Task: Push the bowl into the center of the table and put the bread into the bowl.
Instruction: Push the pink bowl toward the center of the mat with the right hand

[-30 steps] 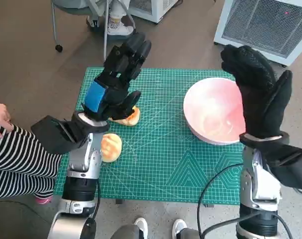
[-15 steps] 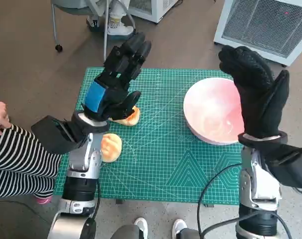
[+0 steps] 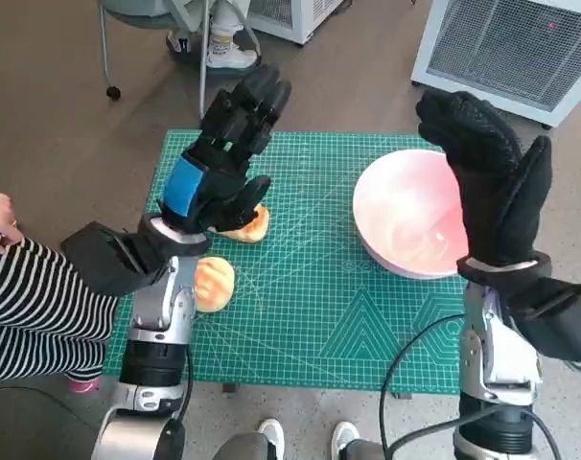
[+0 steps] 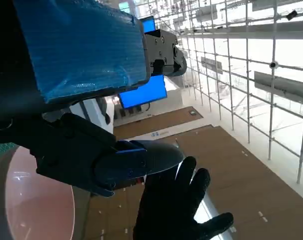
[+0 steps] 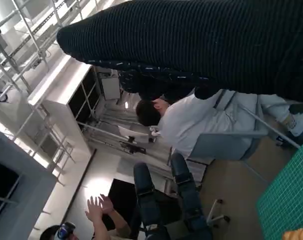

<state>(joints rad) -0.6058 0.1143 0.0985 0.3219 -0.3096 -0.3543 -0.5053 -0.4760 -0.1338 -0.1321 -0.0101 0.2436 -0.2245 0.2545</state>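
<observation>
Standing beside the desk (image 3: 310, 335), I see a green cutting mat with a printed grid covering its top. The pink bowl (image 3: 410, 216) sits toward the right side of the mat, close to the right edge and well off the middle; its rim also shows in the left wrist view (image 4: 31, 200). Two pieces of bread lie on the left part of the mat: one bread roll (image 3: 214, 283) near the front left, just beside the pale left forearm, and a second bread piece (image 3: 247, 227) a little farther back, partly hidden under the left hand.

The left hand (image 3: 223, 158), black with blue tape on its back, is raised above the left half of the mat with its fingers (image 3: 257, 96) stretched out and apart, holding nothing. The right hand (image 3: 492, 182), in its black knitted glove, is held upright above the near right edge of the bowl, fingers extended and holding nothing; whether it touches the rim I cannot tell. The same gloved hand appears spread in the left wrist view (image 4: 176, 210).

At the far left a person in striped clothing (image 3: 32, 307) sits close to the desk. A white ventilated unit (image 3: 511, 48) stands on the floor beyond the far right corner, and chair legs (image 3: 156, 48) stand beyond the far edge.
</observation>
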